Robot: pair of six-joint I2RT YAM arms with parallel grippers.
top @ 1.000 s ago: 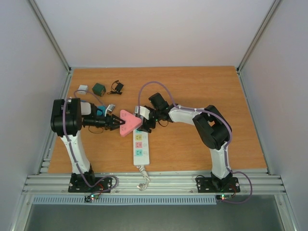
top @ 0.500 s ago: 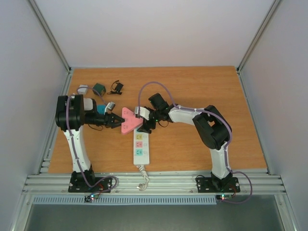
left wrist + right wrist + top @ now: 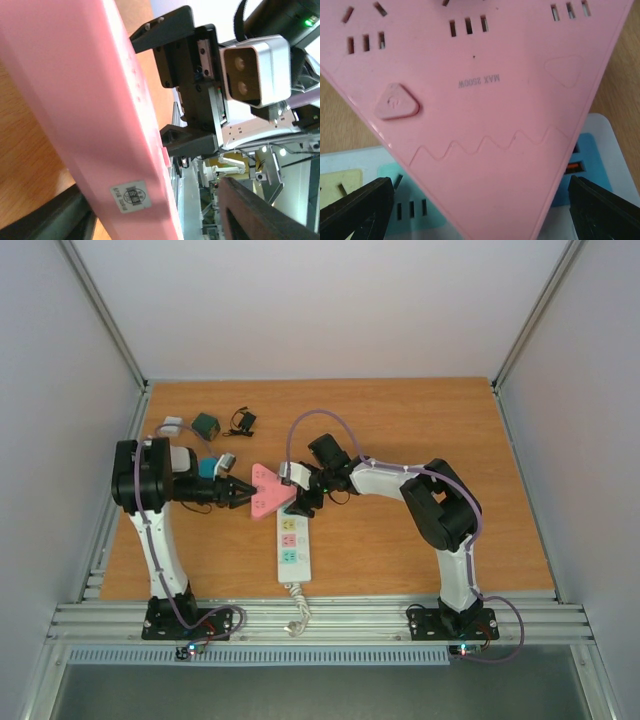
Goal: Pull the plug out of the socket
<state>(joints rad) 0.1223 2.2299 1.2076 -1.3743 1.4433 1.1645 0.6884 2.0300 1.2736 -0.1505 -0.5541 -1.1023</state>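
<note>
the plug point(image 3: 268, 490), a flat pink triangle, sits on the far end of the socket point(image 3: 292, 545), a white strip lying lengthwise near the middle of the table point(image 3: 420, 420), its coiled cord point(image 3: 297, 608) trailing over the near edge.

the left gripper point(image 3: 243, 492) reaches in from the left, its tips at the plug's left side. in the left wrist view the plug's edge point(image 3: 85, 110) runs between the two fingers: one finger point(image 3: 45, 222) lies against the pink, while the other point(image 3: 260, 210) stands apart from it with a clear gap. the hand is spread, not clamped.

the right gripper point(image 3: 300, 502) comes in from the right and is low over the strip's far end, just beside the plug. in the right wrist view its fingers point(image 3: 355, 210) are set wide apart at the bottom corners, with the plug's face point(image 3: 485, 100) and the strip's pastel outlets point(image 3: 350, 170) between them. whether they pinch the strip cannot be told. the pink face shows several outlet slots, a raised triangular button point(image 3: 395, 102) and the print "max 2500w", upside down.

at the far left of the table, well apart from the strip, lie a green block point(image 3: 206, 425), a small black item point(image 3: 243, 421) and a small white one point(image 3: 171, 424).
</note>
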